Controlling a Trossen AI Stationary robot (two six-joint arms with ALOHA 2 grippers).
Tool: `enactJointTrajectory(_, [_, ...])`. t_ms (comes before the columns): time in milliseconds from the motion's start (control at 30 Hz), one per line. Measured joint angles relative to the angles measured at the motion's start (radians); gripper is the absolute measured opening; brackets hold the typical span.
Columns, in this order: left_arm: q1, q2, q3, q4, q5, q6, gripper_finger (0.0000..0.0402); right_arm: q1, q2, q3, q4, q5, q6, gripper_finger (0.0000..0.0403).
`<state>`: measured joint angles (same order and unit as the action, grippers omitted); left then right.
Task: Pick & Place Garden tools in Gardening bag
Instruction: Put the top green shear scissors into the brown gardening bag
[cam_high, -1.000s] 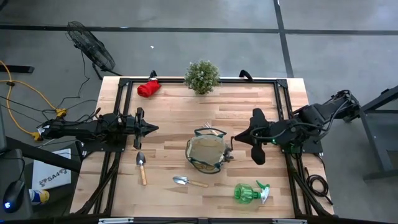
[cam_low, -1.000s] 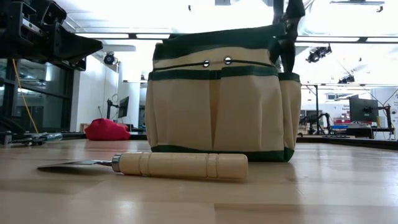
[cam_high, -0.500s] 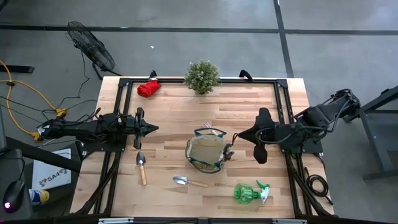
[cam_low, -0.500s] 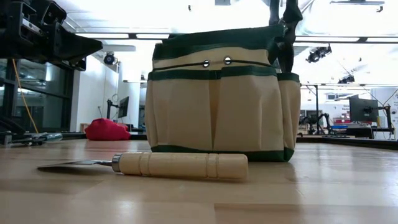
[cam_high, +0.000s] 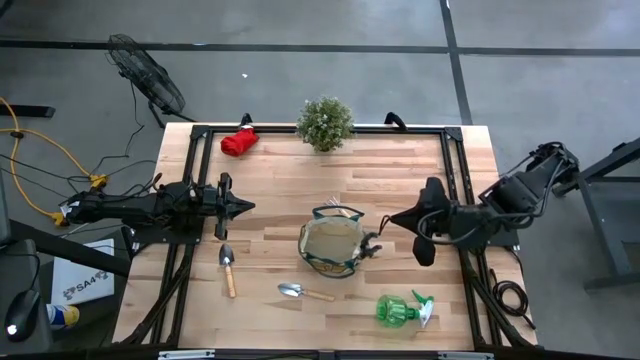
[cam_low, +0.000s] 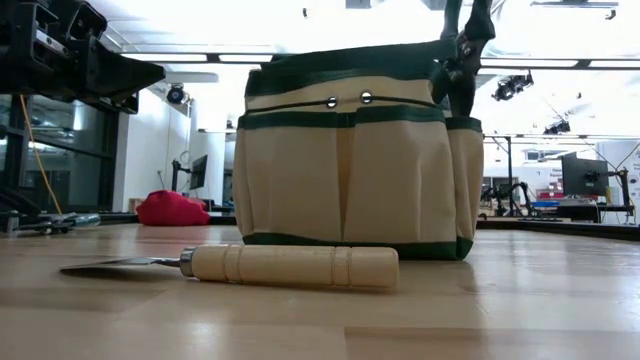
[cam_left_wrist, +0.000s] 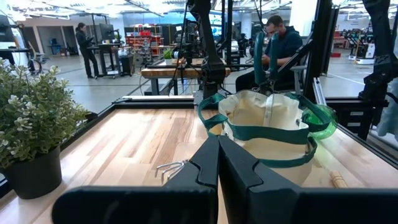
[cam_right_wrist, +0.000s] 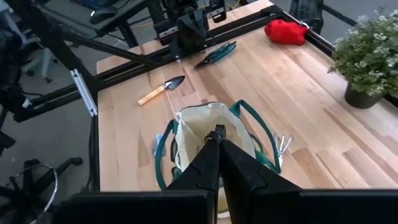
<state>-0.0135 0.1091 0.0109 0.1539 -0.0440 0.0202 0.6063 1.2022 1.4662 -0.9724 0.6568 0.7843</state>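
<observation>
The tan gardening bag with green trim (cam_high: 303, 245) stands upright at the table's middle and also shows in the low view (cam_low: 300, 180). My right gripper (cam_high: 388, 222) is shut on a thin dark loop just right of the bag; in its wrist view (cam_right_wrist: 217, 134) it looks down at the bag's mouth. My left gripper (cam_high: 250, 207) is shut and empty at the left. One trowel (cam_high: 228, 268) and another (cam_high: 303, 292) lie flat near the front. The green spray bottle (cam_high: 400, 310) lies front right. The red glove bundle (cam_high: 238, 142) lies far left. The pruning shears (cam_right_wrist: 214, 55) lie by my left arm.
A small potted plant (cam_high: 325, 122) stands at the far edge. A small metal hand rake (cam_high: 340, 205) lies just behind the bag. A black frame (cam_high: 200, 130) runs round the table's sides. People show in the room beyond the table (cam_left_wrist: 280, 37).
My right gripper has drawn back from the bag toward the table's right edge, staying shut. The bag and the tools have stayed where they were.
</observation>
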Motion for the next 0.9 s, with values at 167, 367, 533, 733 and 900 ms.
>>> enactJointTrajectory(167, [0.000,0.000,0.000,0.000,0.000,0.000,0.0000,0.019,0.000,0.000,-0.006,0.029,0.024,0.0003])
enactJointTrajectory(367, [0.000,0.000,0.000,0.000,0.000,0.000,0.0000,0.037,-0.007,0.000,-0.005,0.057,0.027,0.0003])
enactJointTrajectory(533, [0.000,0.000,0.000,0.000,0.000,0.000,0.0000,0.037,-0.007,0.000,-0.004,0.075,0.027,0.0003])
enactJointTrajectory(733, [0.000,0.000,0.000,0.000,0.000,0.000,0.0000,0.037,-0.008,0.000,-0.007,0.076,0.031,0.0003])
enactJointTrajectory(900, [0.000,0.000,0.000,0.000,0.000,0.000,0.0000,0.021,-0.008,0.000,-0.017,0.078,0.048,0.0003])
